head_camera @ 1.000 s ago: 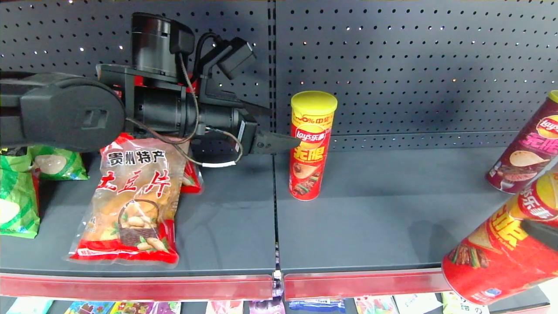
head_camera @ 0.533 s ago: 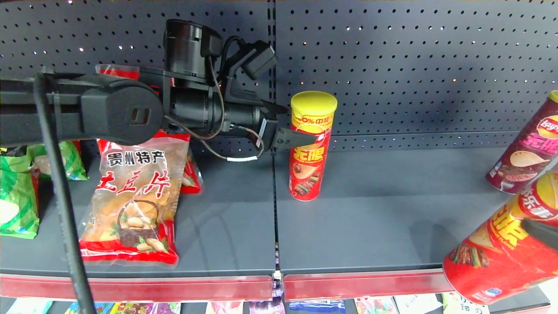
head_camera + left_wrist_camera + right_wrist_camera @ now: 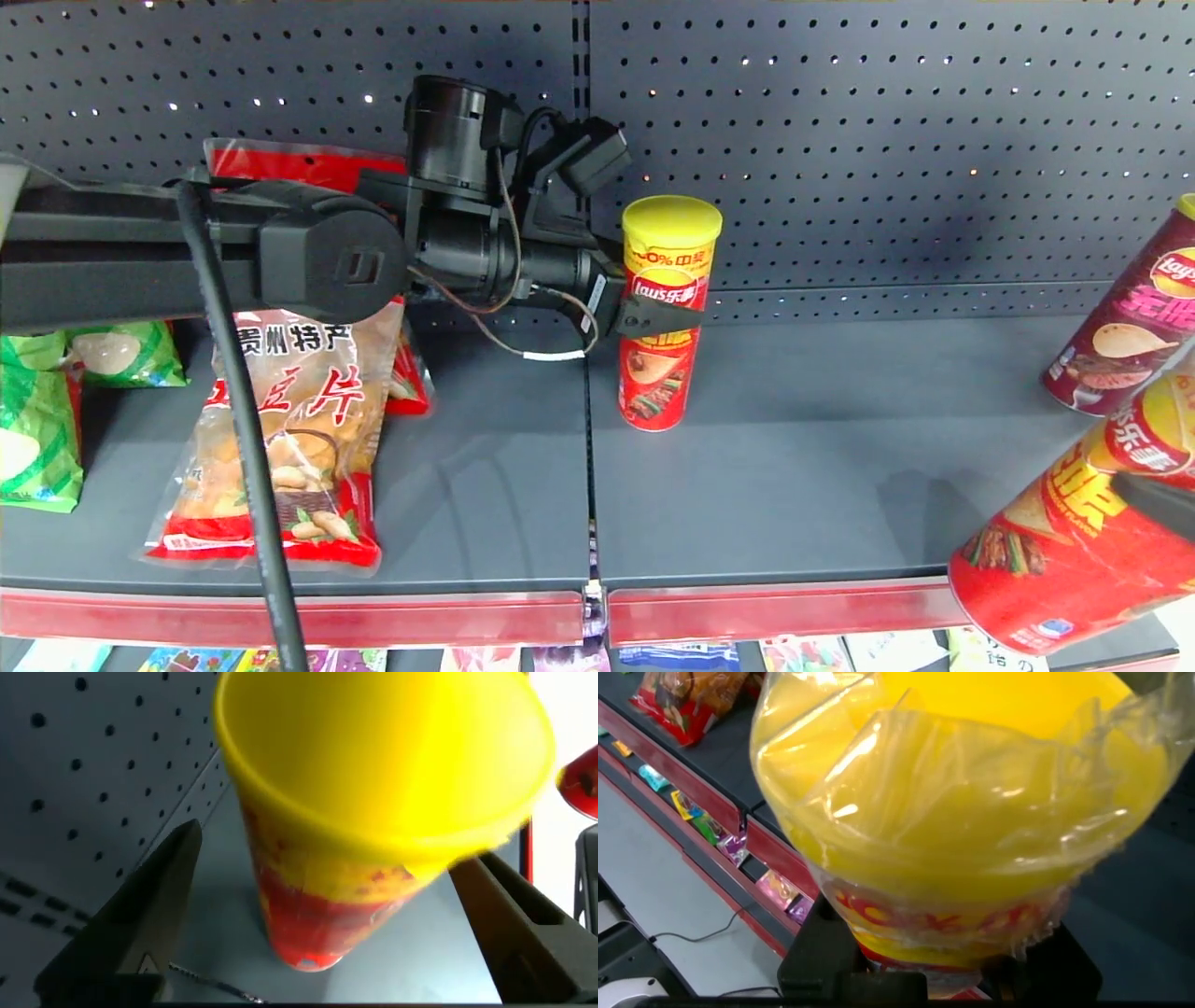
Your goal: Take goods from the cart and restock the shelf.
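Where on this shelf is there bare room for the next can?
Widest bare stretch: shelf between the upright can and the tilted cans at the right edge. A narrower strip lies between potato bag and upright can. Left end is crowded with bags.

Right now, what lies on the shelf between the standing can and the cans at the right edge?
Nothing. In the head view the grey shelf is bare from the standing can to the cans at the right edge.
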{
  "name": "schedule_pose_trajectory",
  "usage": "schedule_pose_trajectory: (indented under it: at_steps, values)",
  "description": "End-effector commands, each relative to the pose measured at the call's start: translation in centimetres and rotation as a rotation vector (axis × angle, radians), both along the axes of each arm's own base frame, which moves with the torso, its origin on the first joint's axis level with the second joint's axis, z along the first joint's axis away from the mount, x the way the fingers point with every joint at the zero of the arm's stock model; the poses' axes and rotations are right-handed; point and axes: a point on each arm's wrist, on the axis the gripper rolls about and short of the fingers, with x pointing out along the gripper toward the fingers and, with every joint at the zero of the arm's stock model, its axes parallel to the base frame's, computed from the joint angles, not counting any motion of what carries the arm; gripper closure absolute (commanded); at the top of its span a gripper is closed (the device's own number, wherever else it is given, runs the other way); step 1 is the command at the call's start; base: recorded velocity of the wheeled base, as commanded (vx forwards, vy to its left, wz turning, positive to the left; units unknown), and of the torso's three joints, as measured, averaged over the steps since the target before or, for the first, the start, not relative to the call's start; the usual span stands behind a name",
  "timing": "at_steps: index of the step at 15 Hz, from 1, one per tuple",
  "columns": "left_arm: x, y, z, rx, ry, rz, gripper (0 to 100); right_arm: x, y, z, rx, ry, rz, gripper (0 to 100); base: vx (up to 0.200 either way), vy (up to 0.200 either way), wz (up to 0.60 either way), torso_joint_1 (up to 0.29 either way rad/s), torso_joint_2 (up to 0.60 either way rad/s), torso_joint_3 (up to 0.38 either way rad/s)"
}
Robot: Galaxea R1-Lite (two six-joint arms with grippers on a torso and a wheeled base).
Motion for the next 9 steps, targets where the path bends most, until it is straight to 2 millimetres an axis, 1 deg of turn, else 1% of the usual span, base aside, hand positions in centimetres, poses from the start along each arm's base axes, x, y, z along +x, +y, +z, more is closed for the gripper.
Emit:
schedule_pose_trajectory:
  at_steps: [1, 2, 3, 5, 6, 8, 9]
  values:
    - [0.3, -0.5, -0.3, 0.002, 0.003, -0.006, 100, 0.0, 0.0, 0.0, -0.001, 0.001, -0.001, 100, 0.000, 0.000, 0.00, 0.000, 0.00, 0.000]
    - [0.2, -0.7, -0.3, 0.000, 0.003, -0.010, 100, 0.0, 0.0, 0.0, -0.001, 0.001, 0.001, 100, 0.000, 0.000, 0.00, 0.000, 0.00, 0.000]
    - [-0.2, -1.1, -0.4, 0.003, 0.007, -0.025, 100, 0.1, 0.0, -0.1, -0.002, 0.006, 0.001, 100, 0.000, 0.000, 0.00, 0.000, 0.00, 0.000]
    - [-0.7, -1.3, -0.1, -0.001, 0.006, -0.035, 100, 0.1, 0.0, -0.1, -0.002, 0.004, 0.001, 100, 0.000, 0.000, 0.00, 0.000, 0.00, 0.000]
    - [-1.3, -1.0, 0.1, 0.001, 0.009, -0.038, 100, 0.1, 0.0, -0.2, -0.003, 0.007, 0.001, 100, 0.000, 0.000, 0.00, 0.000, 0.00, 0.000]
    - [-3.3, -0.3, 0.3, 0.017, 0.023, -0.036, 100, 0.1, 0.0, -0.1, -0.002, 0.004, 0.001, 100, 0.000, 0.000, 0.00, 0.000, 0.00, 0.000]
    - [-3.8, 0.1, 0.2, 0.024, 0.029, -0.030, 100, 0.1, 0.0, -0.1, -0.002, 0.006, 0.001, 100, 0.000, 0.000, 0.00, 0.000, 0.00, 0.000]
